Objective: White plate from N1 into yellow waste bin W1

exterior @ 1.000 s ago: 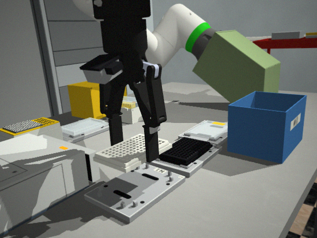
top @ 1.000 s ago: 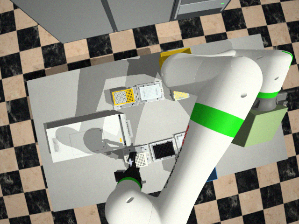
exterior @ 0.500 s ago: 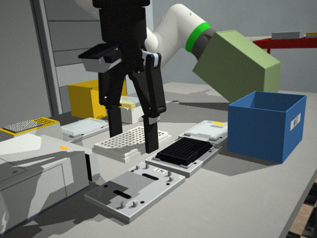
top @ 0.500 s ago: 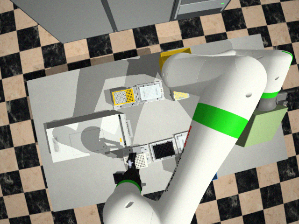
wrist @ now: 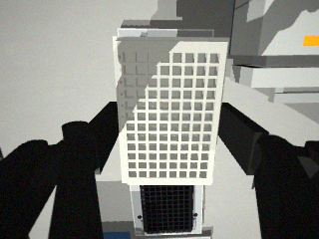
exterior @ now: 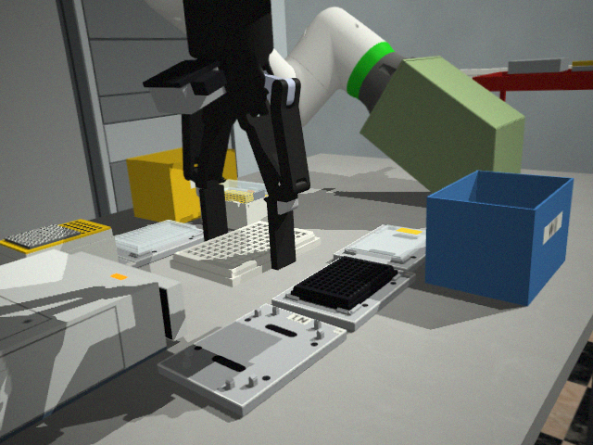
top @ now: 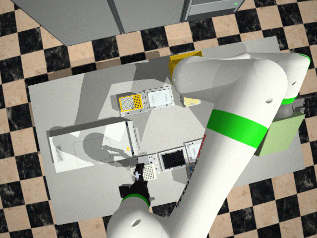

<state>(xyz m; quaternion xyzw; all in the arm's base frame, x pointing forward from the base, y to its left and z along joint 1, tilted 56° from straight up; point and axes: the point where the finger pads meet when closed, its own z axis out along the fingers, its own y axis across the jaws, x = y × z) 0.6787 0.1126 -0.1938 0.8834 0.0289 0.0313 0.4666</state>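
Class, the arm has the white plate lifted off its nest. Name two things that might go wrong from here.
1. The white plate is pinched only by the gripper and could slip.
2. The yellow bin sits behind other loaded nests; a low carry may knock the clear plate or tip the unfixed bin.

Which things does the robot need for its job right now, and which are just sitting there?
Needed:
gripper, shut on the white plate
yellow bin

Just sitting there:
empty nest N1
black plate
blue bin
clear plate
grey machine
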